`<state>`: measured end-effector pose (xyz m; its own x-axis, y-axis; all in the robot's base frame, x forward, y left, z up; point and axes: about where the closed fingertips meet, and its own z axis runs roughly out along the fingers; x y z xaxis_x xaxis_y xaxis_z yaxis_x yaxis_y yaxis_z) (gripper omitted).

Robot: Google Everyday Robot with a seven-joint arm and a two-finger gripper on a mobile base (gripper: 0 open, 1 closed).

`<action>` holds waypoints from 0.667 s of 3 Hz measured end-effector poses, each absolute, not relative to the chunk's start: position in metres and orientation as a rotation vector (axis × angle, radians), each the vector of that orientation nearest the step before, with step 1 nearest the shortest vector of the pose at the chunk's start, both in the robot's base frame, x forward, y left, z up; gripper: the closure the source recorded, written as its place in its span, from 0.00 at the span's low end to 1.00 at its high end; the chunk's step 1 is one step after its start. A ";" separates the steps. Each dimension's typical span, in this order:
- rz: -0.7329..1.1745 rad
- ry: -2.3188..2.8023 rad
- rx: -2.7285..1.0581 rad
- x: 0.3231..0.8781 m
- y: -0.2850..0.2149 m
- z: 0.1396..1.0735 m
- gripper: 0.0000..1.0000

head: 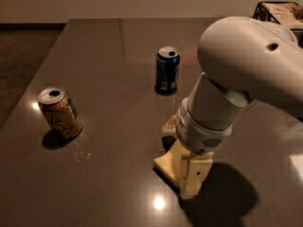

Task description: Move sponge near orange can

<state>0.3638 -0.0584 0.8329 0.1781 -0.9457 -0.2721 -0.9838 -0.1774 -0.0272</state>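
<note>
**Gripper down at the sponge, grasp not yet made**

Low at the dark table (pixel 94 46) under a bulky white wrist (pixel 208 122): the gripper (pixel 179 161), with cream fingers (pixel 191 178) set apart, one on the near side and one showing on the far side. Straddling the sponge (pixel 164 164), pale yellow, flat on the table directly beneath and between the jaws, seen only at one protruding corner. No sign of squeeze or lift. Judged spread wide, not clamped.

Well apart from the gripper, toward the left edge of the view: the orange can (pixel 59 113), standing, silver top up. Beyond the gripper, farther up the table, near it but not touching: a dark blue can (pixel 167 70), upright.

Step in hand, by judgement: taking hold of the sponge, with the carry not begun. Next, probably: close on the foam firmly without crushing it, lift just off the surface, travel across toward the orange can, and set down beside it. Worth minding: stopping short of contact, since a light can tips easily, and keeping away from the blue can on the way.
</note>
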 end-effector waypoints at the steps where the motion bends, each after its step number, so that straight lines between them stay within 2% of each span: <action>1: 0.282 1.883 -2.264 0.369 -0.049 0.840 0.42; 2: 0.271 1.862 -2.295 0.383 -0.018 0.855 0.72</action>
<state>0.3828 -0.0184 0.8551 0.2019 -0.9473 -0.2485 -0.9789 -0.2035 -0.0196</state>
